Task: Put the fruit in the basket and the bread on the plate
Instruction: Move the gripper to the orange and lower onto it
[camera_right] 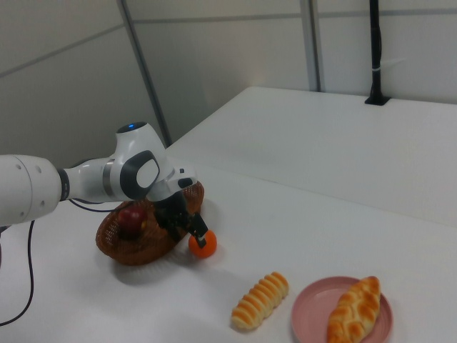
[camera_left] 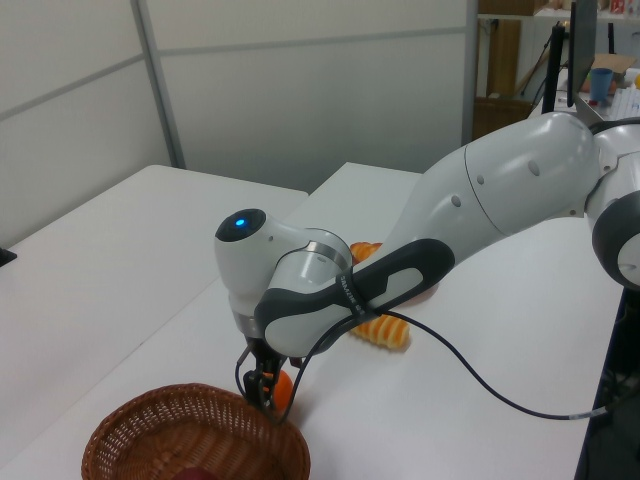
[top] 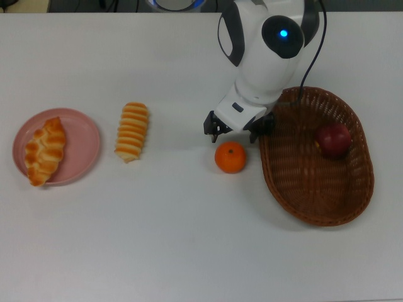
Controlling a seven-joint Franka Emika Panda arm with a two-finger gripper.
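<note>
The orange mandarin [top: 230, 157] sits on the white worktop [top: 189, 239], just beside the basket's near rim at the top view's left of the basket. The gripper [top: 236, 133] hangs just above it, its two fingers [top: 213, 131] spread wide apart and holding nothing; in the top view the mandarin lies between and slightly below the fingertips. In the left view the fingers seem to reach down around the fruit, though the arm's body hides most of the contact there, so whether they touch it is uncertain.

The dark red apple [top: 333, 139] rests inside the brown wicker basket [top: 315, 201], toward the top view's upper right part of the bowl. In the right view the apple [camera_right: 130, 218] shows above the basket's rim [camera_right: 136, 254], behind the arm's wrist.

The ridged, striped loaf [top: 132, 131] lies on the bare worktop, well apart from the mandarin, near the pink plate [top: 85, 141] but not touching it. The braided loaf [top: 45, 150] lies on the plate, its length running across the dish.

The white arm [top: 267, 50] reaches in from the top view's upper edge, with a blue light glowing on its housing and a black cable trailing off behind.
</note>
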